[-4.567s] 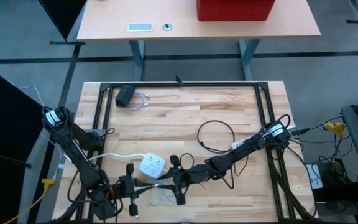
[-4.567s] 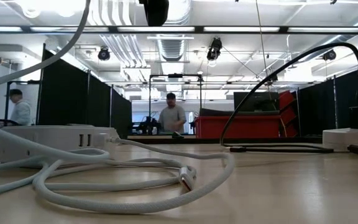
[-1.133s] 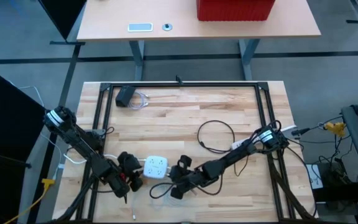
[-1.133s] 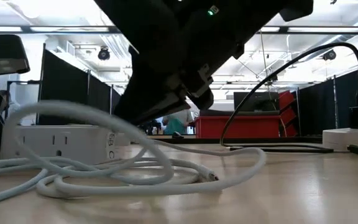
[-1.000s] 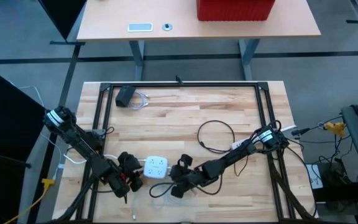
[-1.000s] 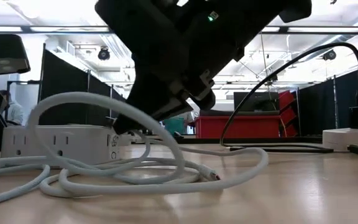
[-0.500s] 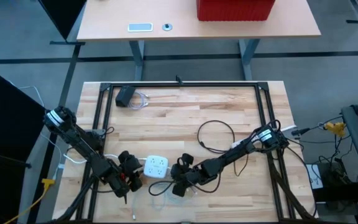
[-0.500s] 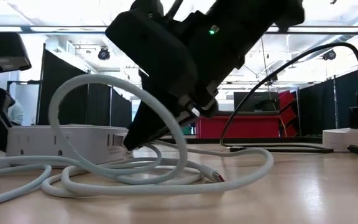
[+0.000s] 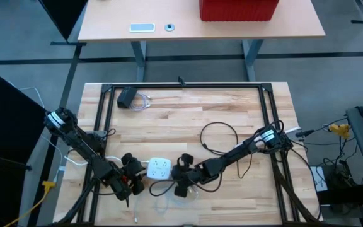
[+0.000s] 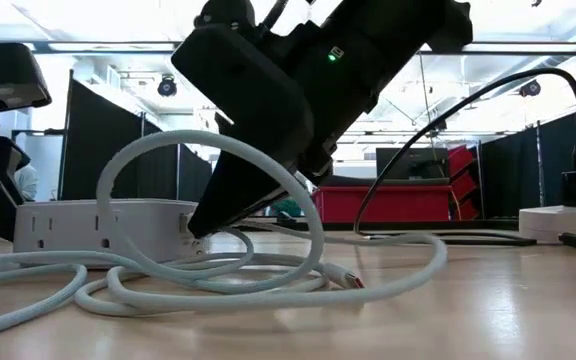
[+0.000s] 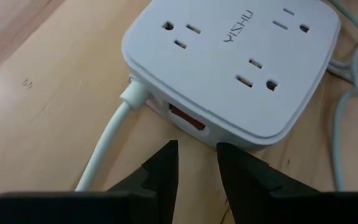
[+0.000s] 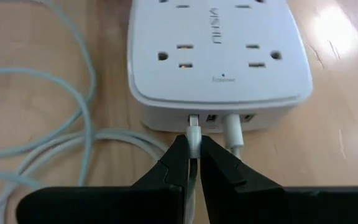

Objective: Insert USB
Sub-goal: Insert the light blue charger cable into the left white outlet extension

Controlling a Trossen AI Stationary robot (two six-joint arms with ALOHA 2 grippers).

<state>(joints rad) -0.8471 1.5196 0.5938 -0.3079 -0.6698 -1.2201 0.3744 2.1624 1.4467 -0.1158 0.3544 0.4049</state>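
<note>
A white power strip (image 9: 157, 168) lies flat on the wooden table near its front edge. Its side (image 12: 216, 118) carries USB ports, and one white cable (image 12: 232, 135) is plugged into it. My right gripper (image 12: 193, 148) is shut on a white USB plug (image 12: 193, 132), whose metal tip is at the port beside that cable. The plug's white cable (image 10: 218, 270) lies in loops on the table. My left gripper (image 11: 196, 163) stands on the strip's other side, by the red switch (image 11: 187, 118). Its fingers are slightly apart with nothing between them. My right gripper pinches the USB plug's white body (image 12: 193, 137) between its two fingertips, just behind the metal tip. The fingers slant down from the table's right and lie along the plug. The tip meets the strip's port; how far in it sits, I cannot tell.
A black adapter (image 9: 128, 96) with a small cable lies at the far left. A black cable loop (image 9: 219, 135) and a white box (image 9: 241, 146) sit to the right. A black frame rail (image 9: 188, 85) borders the work area.
My right gripper has moved toward the table's left, closing on the power strip's port side, and has tipped lower with the plug. The white cable's raised loop has swung along with it.
</note>
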